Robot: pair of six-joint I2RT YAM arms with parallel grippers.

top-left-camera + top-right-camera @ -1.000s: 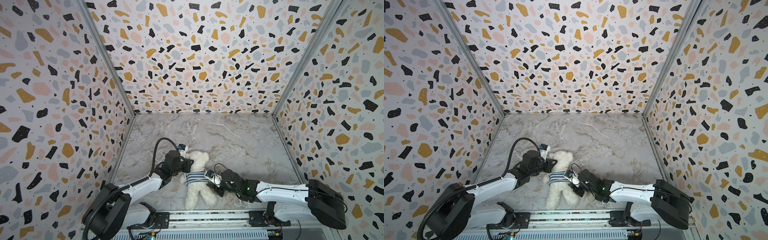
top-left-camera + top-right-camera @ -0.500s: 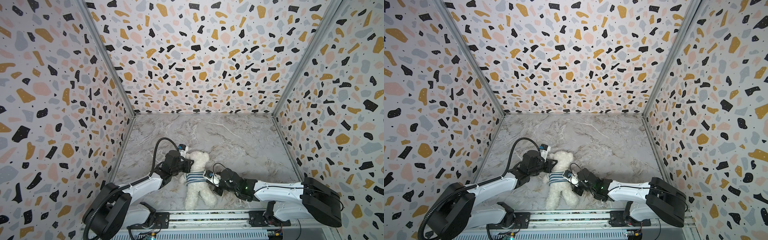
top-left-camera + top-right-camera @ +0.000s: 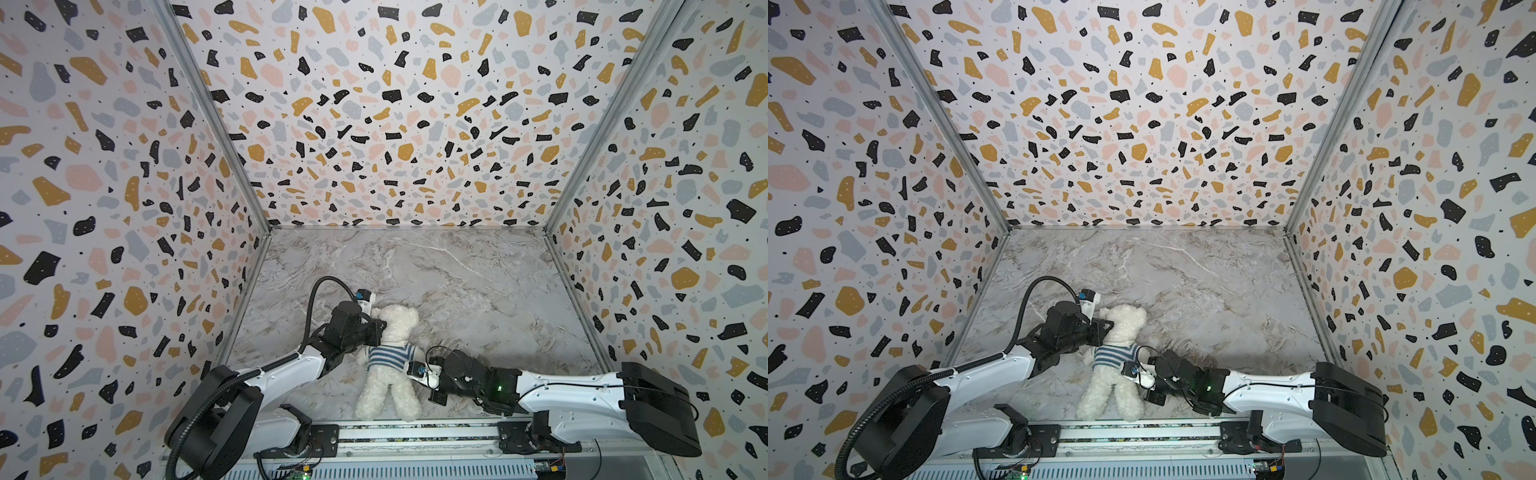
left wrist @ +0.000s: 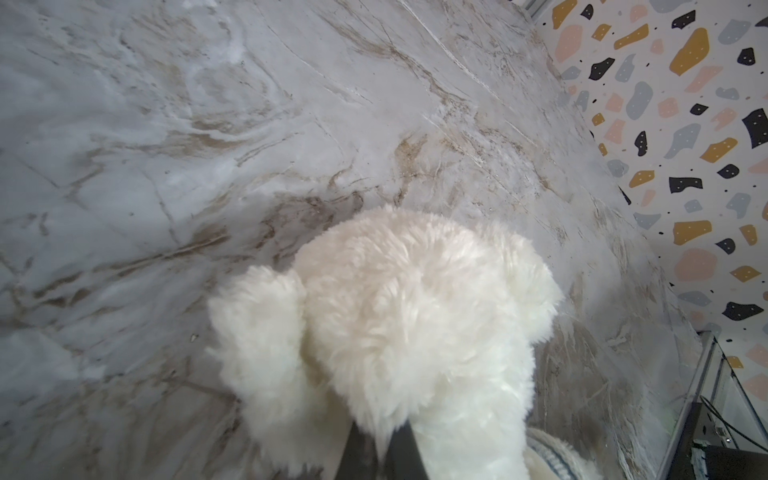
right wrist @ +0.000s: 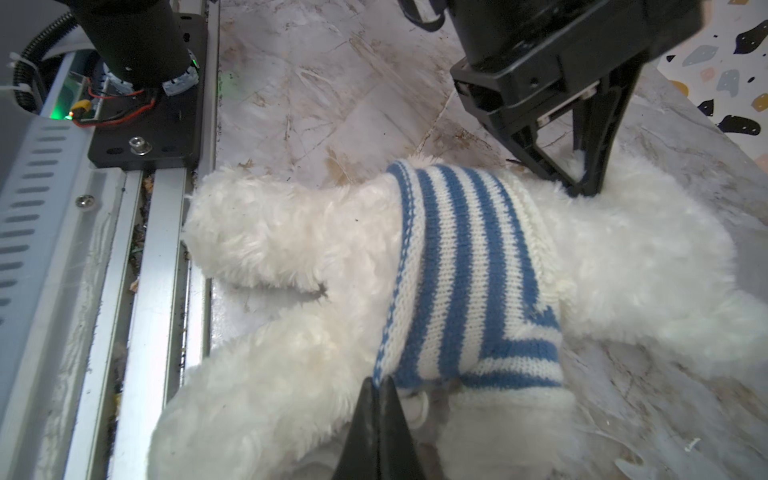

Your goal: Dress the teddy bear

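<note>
At the near edge of the table [image 3: 457, 282] lies the teddy bear [image 3: 397, 328], probably soft, light and squashy: left gripper [image 5: 582, 183] pinches neck fur, right gripper [image 5: 380, 386] is clamped on the striped shirt [image 5: 465, 270] hem, likely the surer hold.

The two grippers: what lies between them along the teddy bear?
In the right wrist view, the striped shirt on the teddy bear spans the stretch between the left gripper, at the neck, and the right gripper, at the hem.

The grey marbled desk [image 3: 457, 270] bore the teddy bear [image 3: 388, 390], which lay stretched flat near its front edge.
</note>
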